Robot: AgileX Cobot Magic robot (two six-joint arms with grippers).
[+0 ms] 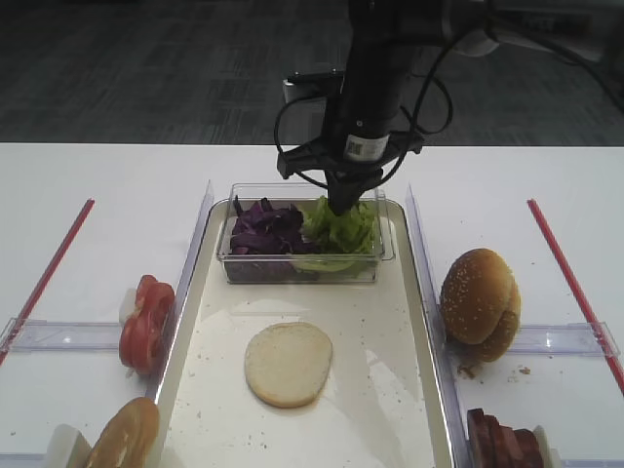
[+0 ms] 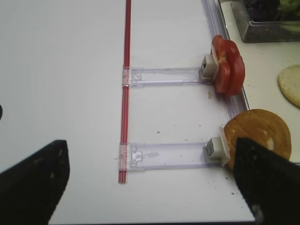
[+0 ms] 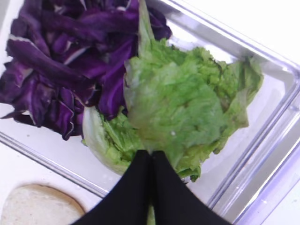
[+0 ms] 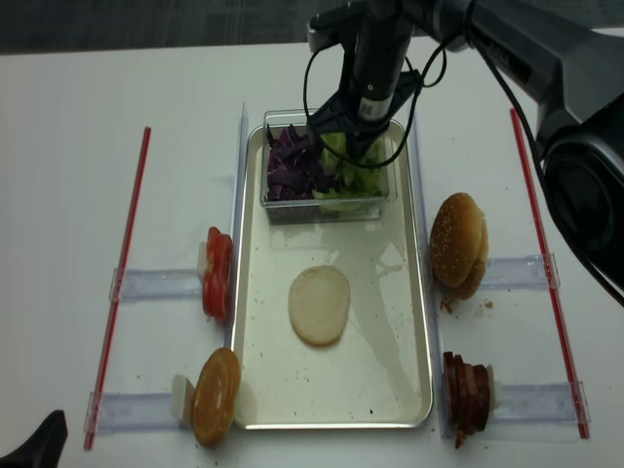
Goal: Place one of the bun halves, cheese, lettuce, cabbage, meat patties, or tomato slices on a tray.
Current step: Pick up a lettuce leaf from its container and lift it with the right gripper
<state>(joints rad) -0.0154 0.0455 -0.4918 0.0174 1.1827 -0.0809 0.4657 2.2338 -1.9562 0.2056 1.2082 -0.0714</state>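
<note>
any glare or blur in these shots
Exterior high: soft glare streak on the cream-white rectangular tray. Right wrist: black right tool blurred, crinkly green lettuce nearest it soft. Left wrist: dark left tool fingers out of focus.

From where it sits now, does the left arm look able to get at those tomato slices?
Probably yes. The left end effector is open over bare table, and the tomato slices stand ahead of it at the tray edge with nothing between. The right end effector is busy on lettuce, well clear.
</note>
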